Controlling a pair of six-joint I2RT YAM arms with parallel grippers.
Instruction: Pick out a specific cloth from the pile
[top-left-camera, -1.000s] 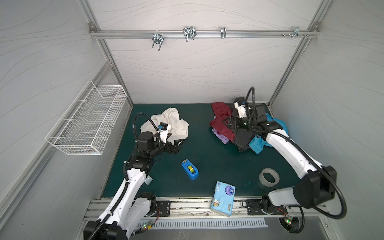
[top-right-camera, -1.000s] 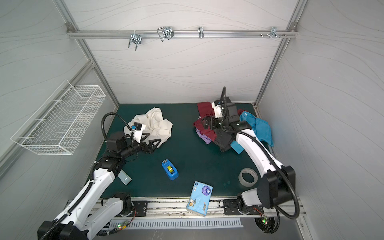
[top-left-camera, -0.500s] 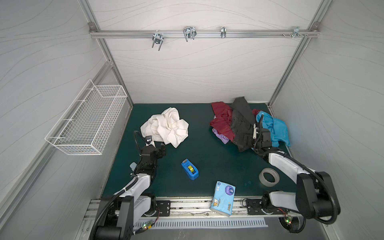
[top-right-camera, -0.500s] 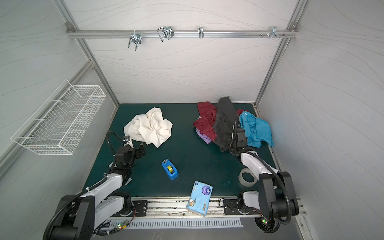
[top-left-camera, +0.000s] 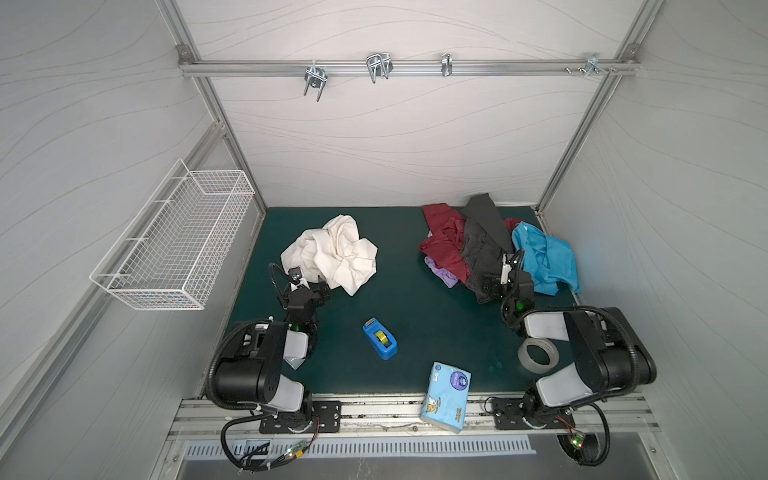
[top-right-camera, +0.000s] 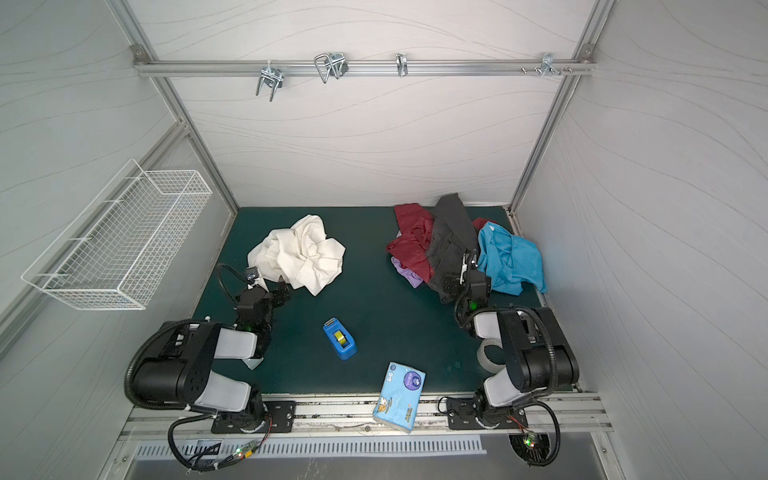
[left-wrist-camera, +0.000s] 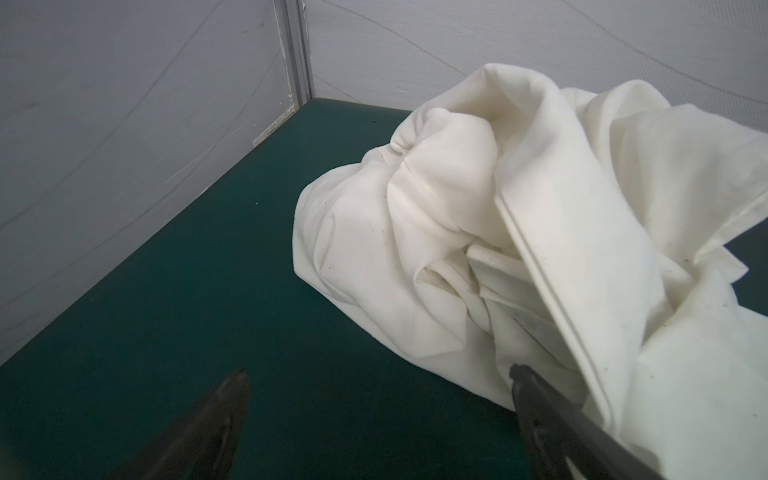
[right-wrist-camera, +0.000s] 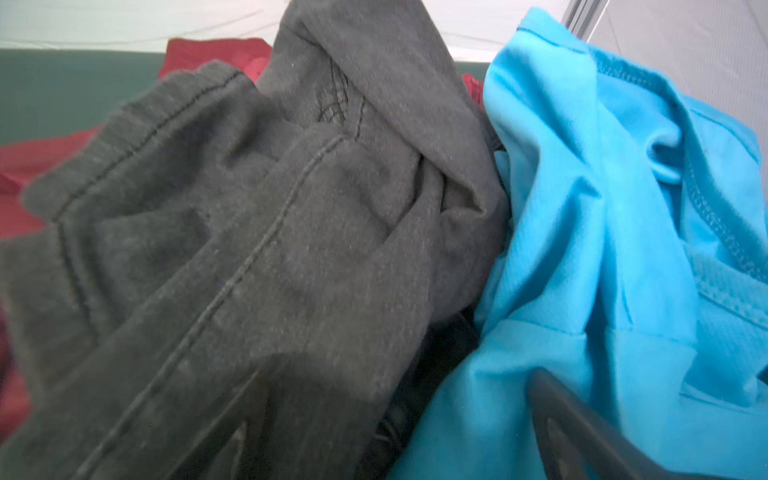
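On the smooth green mat (top-left-camera: 415, 316), the pile (top-left-camera: 478, 249) of rumpled turquoise, maroon and grey knits heaps back-right, the creased cream cloth (top-left-camera: 332, 253) lies bunched well apart back-left, and the left gripper (left-wrist-camera: 378, 372) and right gripper (right-wrist-camera: 390, 395) both gape empty.

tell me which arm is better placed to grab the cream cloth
Left. The left end effector is open right beside the cloth, which lies alone on that side. The right end effector is open too, but sits at the pile, well away from it.
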